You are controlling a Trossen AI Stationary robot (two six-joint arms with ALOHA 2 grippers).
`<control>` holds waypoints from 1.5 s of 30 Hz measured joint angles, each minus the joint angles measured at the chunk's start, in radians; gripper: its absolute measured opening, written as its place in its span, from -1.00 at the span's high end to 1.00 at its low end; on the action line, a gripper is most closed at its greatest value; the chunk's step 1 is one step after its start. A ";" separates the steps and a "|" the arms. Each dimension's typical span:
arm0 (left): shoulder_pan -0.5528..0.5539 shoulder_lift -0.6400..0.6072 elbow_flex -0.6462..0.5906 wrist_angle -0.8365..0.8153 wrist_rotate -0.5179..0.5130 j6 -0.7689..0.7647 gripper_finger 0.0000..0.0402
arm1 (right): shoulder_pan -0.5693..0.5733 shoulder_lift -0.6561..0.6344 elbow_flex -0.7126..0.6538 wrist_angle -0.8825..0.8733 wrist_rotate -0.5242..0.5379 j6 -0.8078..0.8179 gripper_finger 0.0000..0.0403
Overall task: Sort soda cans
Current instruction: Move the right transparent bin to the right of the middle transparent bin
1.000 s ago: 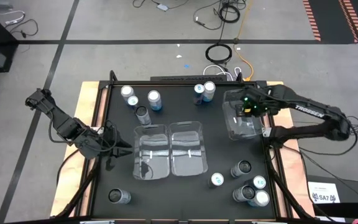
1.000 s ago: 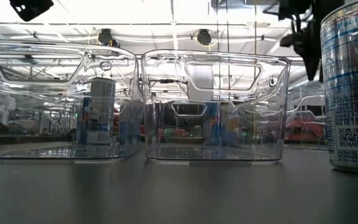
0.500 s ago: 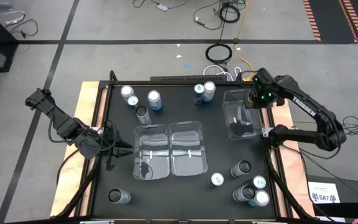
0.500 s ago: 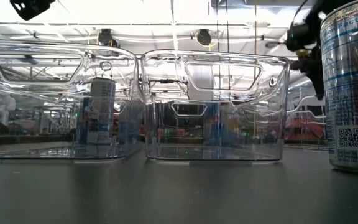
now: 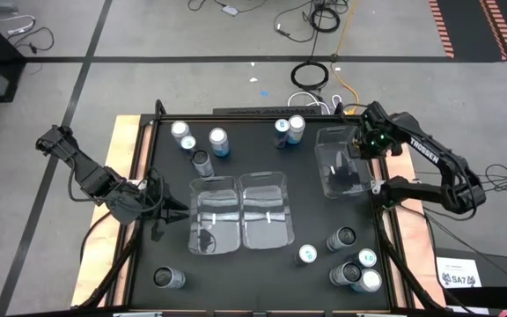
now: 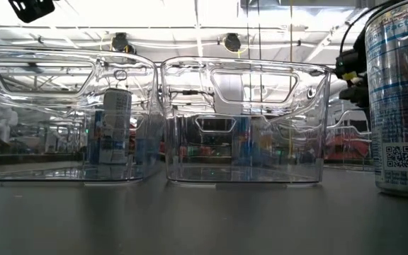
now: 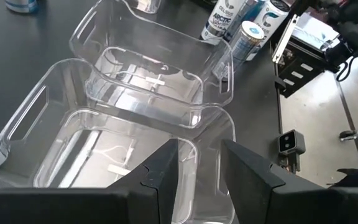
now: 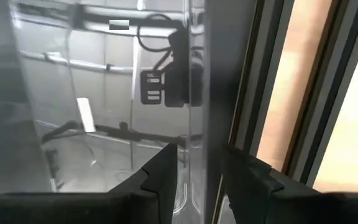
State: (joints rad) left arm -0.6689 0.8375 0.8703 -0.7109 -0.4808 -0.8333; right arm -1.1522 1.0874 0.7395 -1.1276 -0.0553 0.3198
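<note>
The soda cans [image 5: 198, 147], small metal cylinders in blue-white, silver and dark grey, stand in clusters around two clear plastic bins [image 5: 238, 211] at mid-counter in the high view; the right gripper [image 5: 365, 143] straddles the wall of a third clear bin [image 5: 340, 163] near the counter's right edge. The low view shows one can [image 6: 399, 99] close up. In the left wrist view, that idle left gripper [image 7: 201, 163] has its jaws part open and empty. In the right wrist view, the part-open jaws straddle the bin wall [image 8: 201, 81]: close them, then drag it slowly and keep it level, clear of cans.
</note>
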 joint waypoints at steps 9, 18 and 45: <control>0.001 0.000 0.000 0.016 0.000 0.000 0.35 | 0.018 -0.005 -0.040 -0.005 -0.025 0.104 0.95; 0.001 0.000 0.000 0.017 0.000 0.003 0.35 | 0.193 -0.076 -0.040 -0.070 -0.030 0.351 0.99; 0.001 -0.033 0.000 -0.006 0.164 0.141 0.35 | 0.988 -0.045 -0.031 0.078 0.003 1.148 1.00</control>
State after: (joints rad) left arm -0.6682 0.8047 0.8703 -0.7172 -0.3170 -0.6926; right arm -0.1642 1.0429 0.7082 -1.0496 -0.0525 1.4679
